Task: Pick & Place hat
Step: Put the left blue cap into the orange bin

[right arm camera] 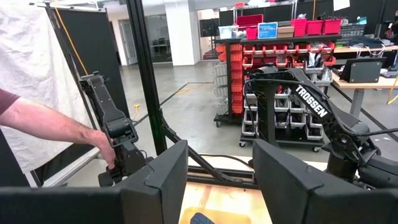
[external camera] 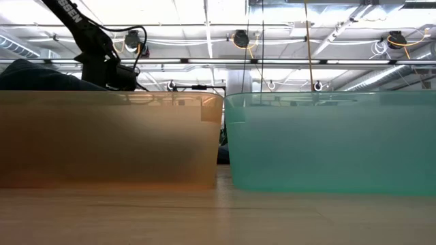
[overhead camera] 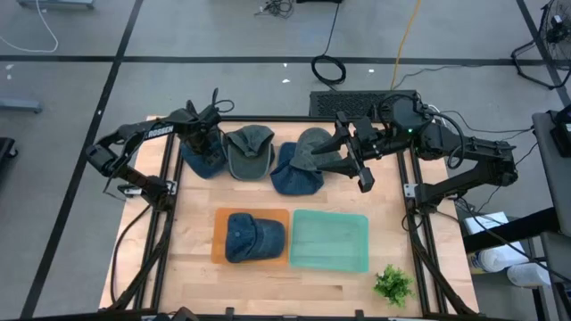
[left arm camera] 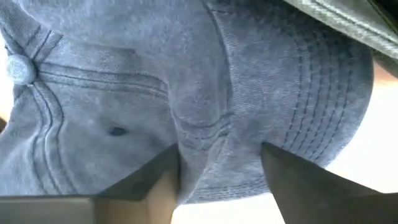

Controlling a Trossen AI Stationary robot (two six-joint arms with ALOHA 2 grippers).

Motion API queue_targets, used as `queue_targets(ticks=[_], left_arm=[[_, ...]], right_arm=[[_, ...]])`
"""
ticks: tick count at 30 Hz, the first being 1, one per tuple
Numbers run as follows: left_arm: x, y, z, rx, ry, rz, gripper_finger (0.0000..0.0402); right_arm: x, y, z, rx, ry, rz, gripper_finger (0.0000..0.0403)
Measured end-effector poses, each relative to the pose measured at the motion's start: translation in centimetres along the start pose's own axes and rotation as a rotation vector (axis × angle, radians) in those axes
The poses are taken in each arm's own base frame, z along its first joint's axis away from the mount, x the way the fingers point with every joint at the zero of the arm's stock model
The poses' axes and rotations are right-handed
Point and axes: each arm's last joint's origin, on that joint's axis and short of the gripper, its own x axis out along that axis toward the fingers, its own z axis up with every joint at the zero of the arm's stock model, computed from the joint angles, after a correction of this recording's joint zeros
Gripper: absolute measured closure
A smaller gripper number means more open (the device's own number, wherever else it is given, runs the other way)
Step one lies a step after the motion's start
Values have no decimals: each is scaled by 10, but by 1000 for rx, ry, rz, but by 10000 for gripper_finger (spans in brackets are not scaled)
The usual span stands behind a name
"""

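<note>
Several caps lie in a row at the table's far side. My left gripper (overhead camera: 203, 135) is down on the leftmost blue denim hat (overhead camera: 200, 159), closing on a bunch of its cloth. Beside it lie a green-grey hat (overhead camera: 250, 152), another blue hat (overhead camera: 293, 174) and a grey hat (overhead camera: 312, 145). A further blue hat (overhead camera: 252, 237) lies in the orange tray (overhead camera: 219, 223). My right gripper (overhead camera: 332, 157) is open and empty, held level high above the grey hat; its wrist view (right arm camera: 219, 180) looks out across the table. My left gripper is closing on a gathered fold of the blue hat's cloth (left arm camera: 214, 155) between its two fingers (left arm camera: 163, 183), near where the crown meets the stitched brim (left arm camera: 311, 106). The fingers come from above, pointing down. The cloth wrinkles between them. The hat lies on the table.
A teal tray (overhead camera: 330, 241) stands right of the orange tray, and a small green plant (overhead camera: 393, 283) is at the near right. In the low view both trays (external camera: 109, 139) (external camera: 334, 143) fill the front. A person's arm (right arm camera: 43, 121) shows in the room beyond.
</note>
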Motion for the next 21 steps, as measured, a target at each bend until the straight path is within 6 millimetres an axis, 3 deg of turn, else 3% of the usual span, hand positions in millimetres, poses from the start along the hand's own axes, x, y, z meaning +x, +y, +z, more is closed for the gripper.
queue_targets(ticks=[8,21], left_arm=[[0,0,0,2,1,5,284],[1,1,0,-25,-1,18,379]], right_arm=[[0,0,0,-26,-1,-4,232],[0,-2,0,-27,-7,-62,232]])
